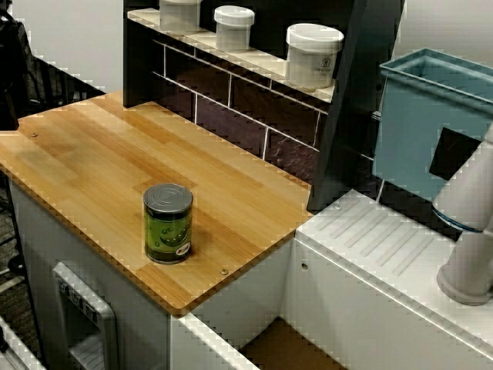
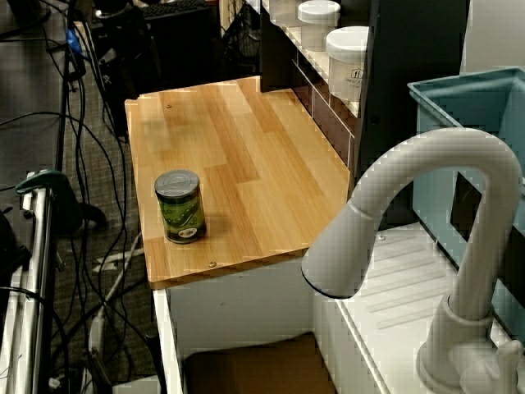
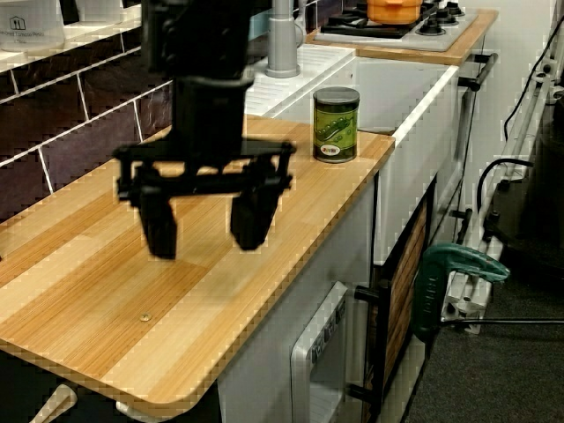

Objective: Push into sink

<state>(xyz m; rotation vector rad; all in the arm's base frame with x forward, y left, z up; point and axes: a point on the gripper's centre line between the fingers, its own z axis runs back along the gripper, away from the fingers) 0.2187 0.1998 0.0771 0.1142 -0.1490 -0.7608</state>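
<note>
One green can (image 1: 168, 223) stands upright on the wooden counter (image 1: 100, 154) in the front view, near the counter's edge beside the sink (image 1: 289, 347), whose brownish floor shows just below; white jars (image 1: 313, 54) line the shelf behind, and a teal box (image 1: 431, 123) stands beyond the ribbed draining surface (image 1: 377, 235). In the view past the faucet (image 2: 426, 222), the can (image 2: 180, 206) sits near the counter's front corner, with the sink (image 2: 254, 365) below the edge. In the view along the counter, the gripper (image 3: 207, 216) hangs above the wood with its jaws spread apart and holding nothing, well apart from the can (image 3: 336, 124), which stands just beside the sink (image 3: 397, 97).
</note>
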